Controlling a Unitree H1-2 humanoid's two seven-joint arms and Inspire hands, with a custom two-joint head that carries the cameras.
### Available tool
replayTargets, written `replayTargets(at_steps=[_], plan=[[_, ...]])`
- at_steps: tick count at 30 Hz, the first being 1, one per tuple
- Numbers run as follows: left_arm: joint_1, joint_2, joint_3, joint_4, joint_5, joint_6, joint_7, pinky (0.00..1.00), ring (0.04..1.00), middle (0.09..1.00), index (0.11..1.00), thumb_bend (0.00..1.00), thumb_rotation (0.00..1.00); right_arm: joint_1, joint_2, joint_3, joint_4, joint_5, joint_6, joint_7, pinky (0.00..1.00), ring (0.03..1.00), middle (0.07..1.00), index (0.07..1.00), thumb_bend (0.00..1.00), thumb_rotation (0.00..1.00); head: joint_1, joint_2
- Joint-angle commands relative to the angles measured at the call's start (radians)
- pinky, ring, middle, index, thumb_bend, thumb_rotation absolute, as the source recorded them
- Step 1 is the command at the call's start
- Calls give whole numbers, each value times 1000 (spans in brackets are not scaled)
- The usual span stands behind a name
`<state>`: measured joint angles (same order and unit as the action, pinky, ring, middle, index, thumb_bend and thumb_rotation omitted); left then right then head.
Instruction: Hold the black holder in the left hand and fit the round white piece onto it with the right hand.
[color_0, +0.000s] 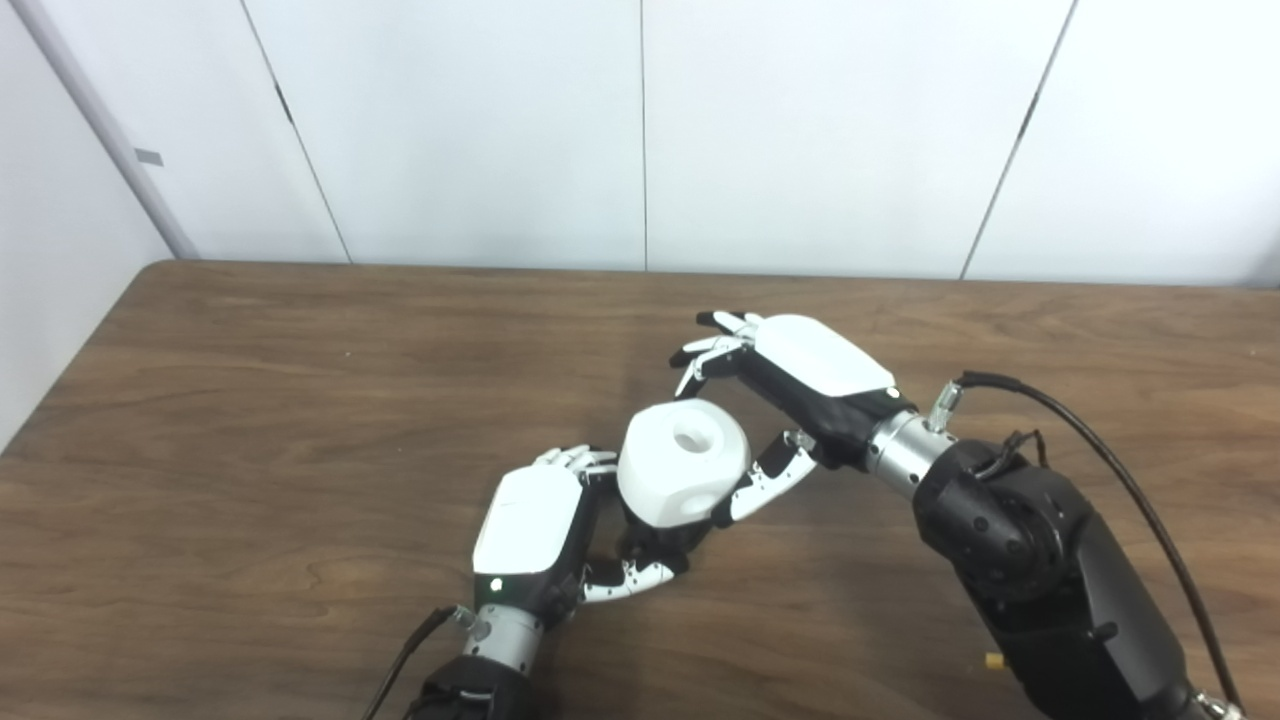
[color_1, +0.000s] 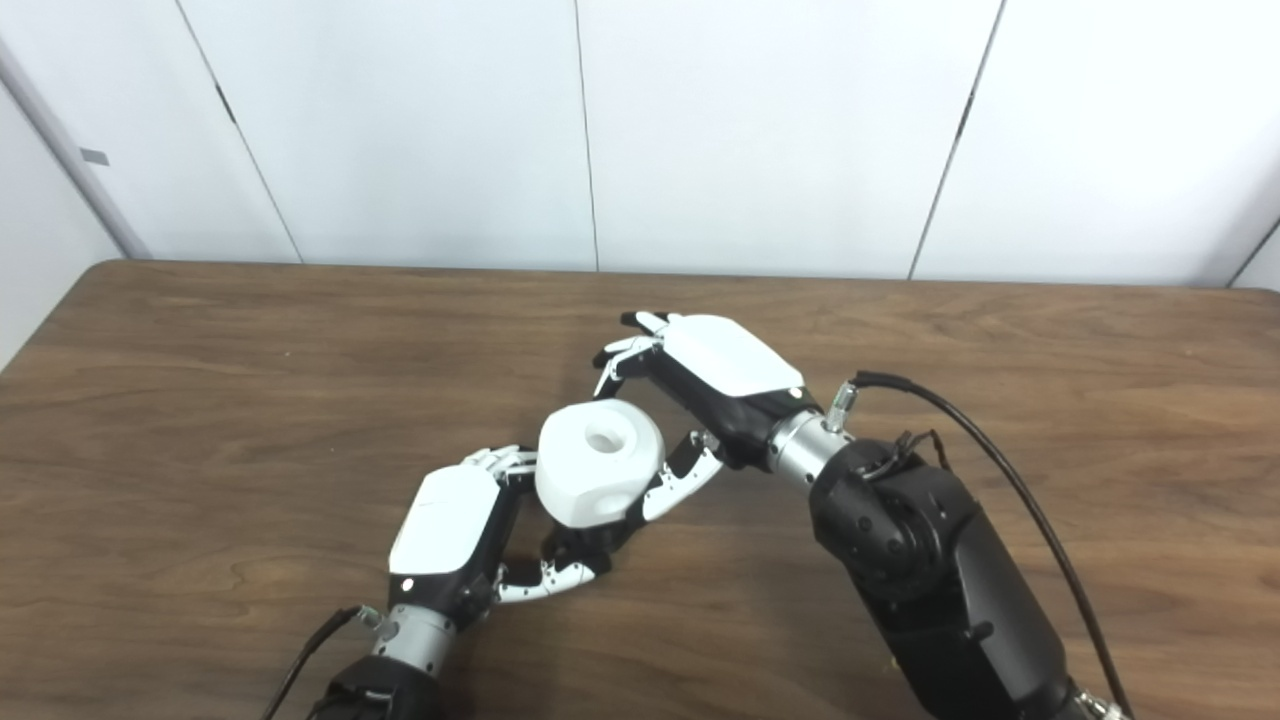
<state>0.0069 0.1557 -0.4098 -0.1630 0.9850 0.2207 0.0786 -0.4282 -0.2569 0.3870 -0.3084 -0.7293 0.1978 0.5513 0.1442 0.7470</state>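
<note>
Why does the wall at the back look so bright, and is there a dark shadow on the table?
In both eye views the white wall is washed out by bright light, most on the right. In the left eye view a soft dark shadow lies on the table under the round white piece and both hands; the right eye view shows the same. Edges look slightly soft; nothing is badly blurred.

One white piece (color_0: 683, 463), one black holder (color_0: 655, 545).
</note>
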Motion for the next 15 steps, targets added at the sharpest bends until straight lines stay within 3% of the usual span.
replayTargets(at_steps=[1,15], plan=[[18,4,-28,41,15,0,-45,867,833,766,486,523,51,-35,5,-9,-20,-1,-10,-19,1000,981,836,482,523,137,1,1],[22,7,-26,38,11,-3,-43,871,833,767,486,523,51,-39,-9,-23,-13,0,-18,-24,1000,989,840,483,521,137,-4,2]])
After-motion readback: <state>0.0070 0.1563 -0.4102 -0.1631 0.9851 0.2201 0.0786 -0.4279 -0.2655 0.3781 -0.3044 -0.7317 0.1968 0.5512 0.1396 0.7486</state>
